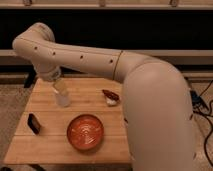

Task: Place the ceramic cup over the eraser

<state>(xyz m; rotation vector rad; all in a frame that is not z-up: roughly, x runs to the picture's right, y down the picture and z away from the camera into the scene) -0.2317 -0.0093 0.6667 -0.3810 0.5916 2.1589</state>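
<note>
The ceramic cup (63, 99) is a small white cup standing upright on the back left part of the wooden table (35, 147). My gripper (61, 93) points down from the bent arm above, open, with its pale fingers high above the cup. The cup rests on the table. The eraser (33, 123), a small black block, lies near the table's left edge, a hand's width in front of and to the left of the cup.
A wide orange-red bowl (85, 133) sits at the front middle of the table. A red-and-white object (111, 97) lies at the back right. My bulky arm covers the table's right side. Cables (202, 107) run on the floor to the right.
</note>
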